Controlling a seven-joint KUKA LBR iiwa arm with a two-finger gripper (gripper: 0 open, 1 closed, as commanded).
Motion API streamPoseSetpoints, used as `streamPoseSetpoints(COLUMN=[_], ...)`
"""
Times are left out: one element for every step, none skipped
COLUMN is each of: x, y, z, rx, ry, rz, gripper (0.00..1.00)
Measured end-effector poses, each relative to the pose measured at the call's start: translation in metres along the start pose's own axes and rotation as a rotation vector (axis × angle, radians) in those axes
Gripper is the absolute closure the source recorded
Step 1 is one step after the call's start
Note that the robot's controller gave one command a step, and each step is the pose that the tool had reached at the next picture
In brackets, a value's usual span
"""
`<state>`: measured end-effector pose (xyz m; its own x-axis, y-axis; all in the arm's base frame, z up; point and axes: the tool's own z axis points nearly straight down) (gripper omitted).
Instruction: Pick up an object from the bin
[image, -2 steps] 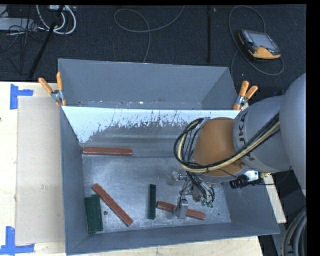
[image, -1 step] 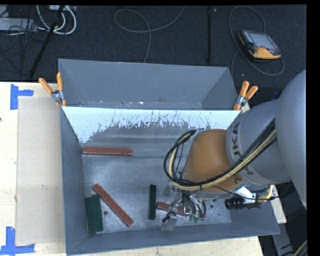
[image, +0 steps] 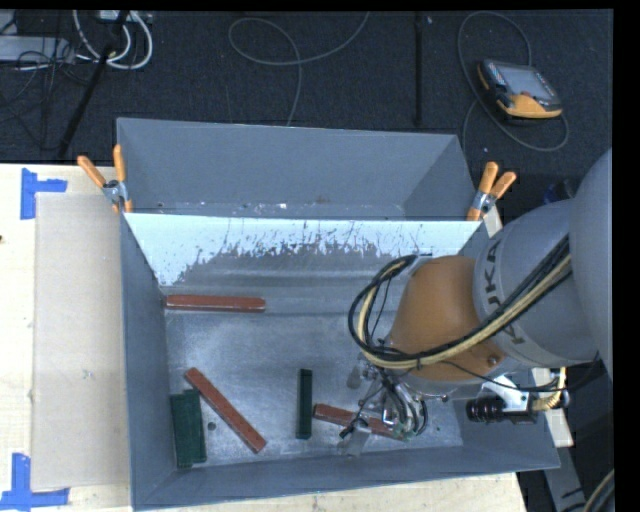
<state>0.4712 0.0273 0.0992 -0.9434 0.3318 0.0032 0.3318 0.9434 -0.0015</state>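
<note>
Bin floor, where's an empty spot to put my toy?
The biggest bare patch of the bin floor is in the middle, between the long brown stick at the back, the slanted brown stick and the green stick. It is crowded at the front right, where the claw sits by a short brown piece.

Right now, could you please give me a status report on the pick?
End effector low in the bin's lower-right area. Short brown strip runs under it. Narrow dark-green bar close by the strip's free end.
</note>
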Motion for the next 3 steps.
streamPoseSetpoints(x=[0.001, -0.018, -0.018], y=[0.025, -0.01, -0.01], z=[0.031, 0.03, 0.03], rx=[0.001, -0.001, -0.001], ry=[0.002, -0.002, -0.002], rz=[0.23, 0.472, 0.47], gripper=[0.0, 0.0, 1.0])
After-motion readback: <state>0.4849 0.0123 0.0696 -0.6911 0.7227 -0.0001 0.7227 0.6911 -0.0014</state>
